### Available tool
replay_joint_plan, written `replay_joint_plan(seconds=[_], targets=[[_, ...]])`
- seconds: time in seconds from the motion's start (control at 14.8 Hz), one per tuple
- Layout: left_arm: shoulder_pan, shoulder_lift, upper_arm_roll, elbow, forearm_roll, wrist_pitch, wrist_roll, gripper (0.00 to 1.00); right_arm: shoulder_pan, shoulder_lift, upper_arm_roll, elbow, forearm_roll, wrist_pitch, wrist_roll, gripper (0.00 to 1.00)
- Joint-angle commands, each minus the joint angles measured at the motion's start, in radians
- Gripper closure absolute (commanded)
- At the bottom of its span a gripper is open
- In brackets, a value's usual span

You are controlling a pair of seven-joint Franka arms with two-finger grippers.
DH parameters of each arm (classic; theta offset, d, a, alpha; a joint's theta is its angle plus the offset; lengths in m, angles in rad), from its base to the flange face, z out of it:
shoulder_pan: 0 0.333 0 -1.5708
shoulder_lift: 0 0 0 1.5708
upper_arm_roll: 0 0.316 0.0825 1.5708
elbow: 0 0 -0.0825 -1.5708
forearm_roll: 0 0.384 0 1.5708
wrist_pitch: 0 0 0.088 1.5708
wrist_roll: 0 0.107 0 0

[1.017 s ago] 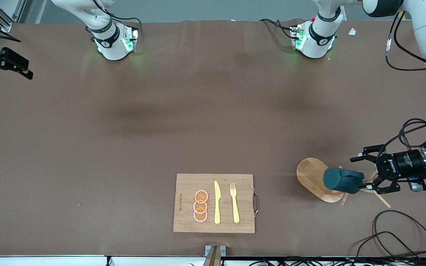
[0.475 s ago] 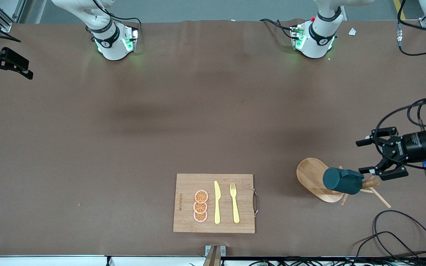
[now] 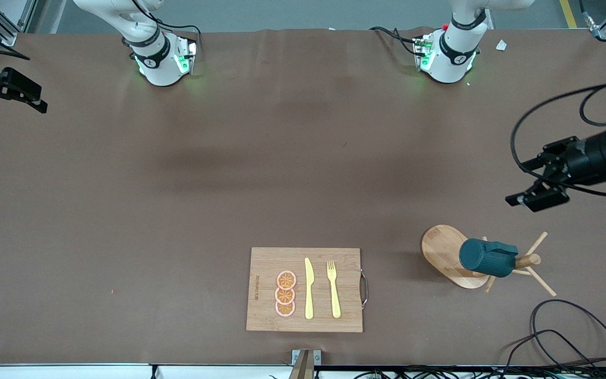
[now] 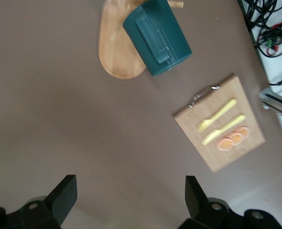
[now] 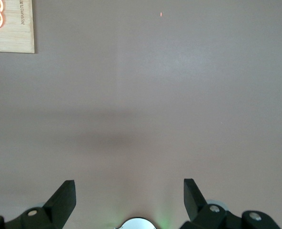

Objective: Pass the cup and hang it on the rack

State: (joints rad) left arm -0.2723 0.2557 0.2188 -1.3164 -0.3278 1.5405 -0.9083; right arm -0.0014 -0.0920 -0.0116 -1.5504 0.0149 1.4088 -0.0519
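The dark teal cup (image 3: 486, 257) hangs tilted on a peg of the light wooden rack (image 3: 442, 250), near the left arm's end of the table. In the left wrist view the cup (image 4: 157, 40) covers part of the rack's oval base (image 4: 113, 55). My left gripper (image 3: 522, 182) is open and empty over bare table beside the rack, well apart from the cup; its open jaws (image 4: 130, 195) frame only tablecloth. My right gripper (image 3: 16, 97) waits open and empty at the right arm's end of the table, with its jaws (image 5: 129, 198) over bare cloth.
A rectangular wooden cutting board (image 3: 263, 279) near the front edge carries orange slices (image 3: 285, 293), a yellow knife (image 3: 309, 288) and a yellow fork (image 3: 333, 289). Black cables (image 3: 561, 326) loop on the table near the rack. The arms' bases (image 3: 163, 60) stand along the table's back edge.
My open left gripper has drawn back from the cup and away from the rack. The cup stays hanging on the rack. The right arm has not moved.
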Motion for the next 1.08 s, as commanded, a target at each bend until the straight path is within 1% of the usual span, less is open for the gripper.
replay_joint_plan(seconds=[0.0,0.07,0.14,0.41,0.54,0.88,1.02], targets=[[-0.024,-0.044,-0.070,-0.021,0.200,-0.011,0.057,0.00,-0.005,0.000,0.005,0.003,-0.006,-0.005,-0.011,0.00],[-0.022,-0.052,-0.103,-0.021,0.261,-0.025,0.080,0.00,-0.005,0.000,0.005,0.004,-0.006,-0.005,-0.011,0.00],[-0.018,-0.052,-0.119,-0.021,0.289,-0.026,0.113,0.00,-0.005,0.000,0.004,0.003,-0.006,-0.005,-0.011,0.00],[-0.015,-0.050,-0.118,-0.021,0.340,-0.026,0.317,0.00,-0.005,-0.002,0.004,0.003,-0.006,-0.005,-0.013,0.00],[-0.015,-0.050,-0.116,-0.020,0.349,-0.026,0.344,0.00,-0.005,0.000,0.004,0.004,-0.019,-0.005,-0.011,0.00],[-0.015,-0.050,-0.128,-0.020,0.348,-0.028,0.387,0.00,-0.005,0.000,0.004,0.004,-0.021,-0.005,-0.012,0.00],[-0.013,-0.079,-0.131,-0.023,0.346,-0.028,0.411,0.00,-0.005,0.000,0.004,0.004,-0.021,-0.005,-0.011,0.00]])
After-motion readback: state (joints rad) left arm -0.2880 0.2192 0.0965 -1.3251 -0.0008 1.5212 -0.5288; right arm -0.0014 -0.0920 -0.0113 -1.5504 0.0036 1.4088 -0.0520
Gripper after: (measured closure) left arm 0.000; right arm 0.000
